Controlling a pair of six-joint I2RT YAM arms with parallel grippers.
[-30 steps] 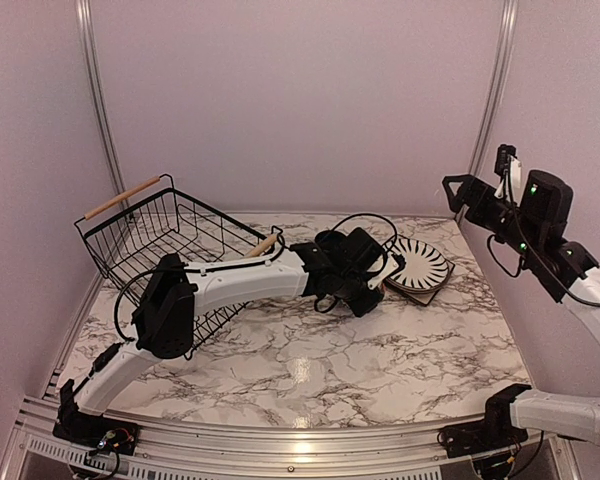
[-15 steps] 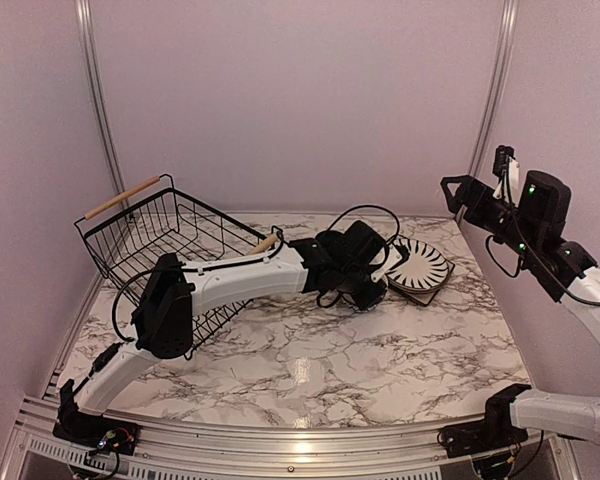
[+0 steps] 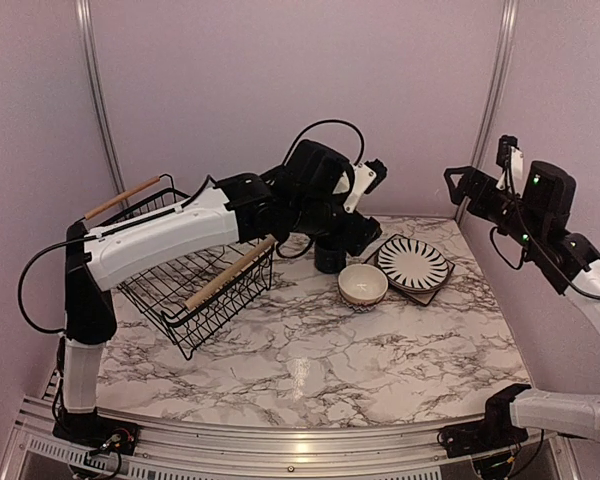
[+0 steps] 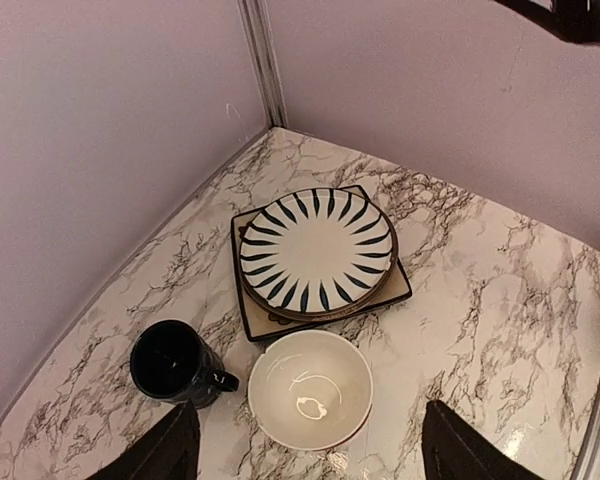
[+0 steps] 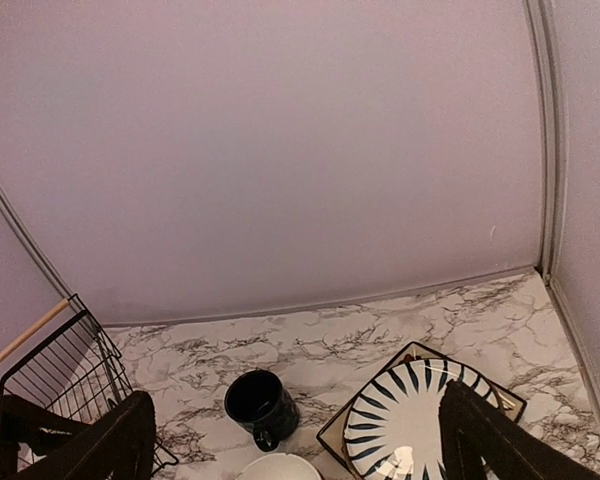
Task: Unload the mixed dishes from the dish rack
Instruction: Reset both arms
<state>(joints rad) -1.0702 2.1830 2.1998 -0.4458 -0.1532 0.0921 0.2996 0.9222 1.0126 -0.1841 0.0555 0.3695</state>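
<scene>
Top view, 12 o'clock = far wall.

- Dish rack (image 3: pixel 195 285) sits at 9–10 o'clock on the table, upright. One wooden handle (image 3: pixel 228 277) is on its near side and the other (image 3: pixel 120 197) is at the back.
- The left arm (image 3: pixel 160 235) crosses in front of the rack's upper rim and hides part of it.
- Unloaded dishes sit grouped at 1–2 o'clock. The striped plate (image 4: pixel 317 250) lies on the dark square plate (image 4: pixel 255 322).
- Cream bowl (image 4: pixel 310 388) is upright at the plates' 7 o'clock, just beside them.
- Navy mug (image 4: pixel 170 362) is upright at the bowl's 10–11 o'clock, close to it but apart.
- Left gripper (image 4: pixel 308 425) hangs high over bowl and mug. Fingers are spread wide and pinch nothing.
- Right gripper (image 5: pixel 300 420) is raised at 3 o'clock by the right wall. It is also spread and holds nothing.
- The surface is a white marble-pattern table (image 3: pixel 360 360) with grey veining.
- Pale lilac walls (image 3: pixel 300 100) close in three sides, with aluminium posts (image 3: pixel 98 100) at the back corners.
</scene>
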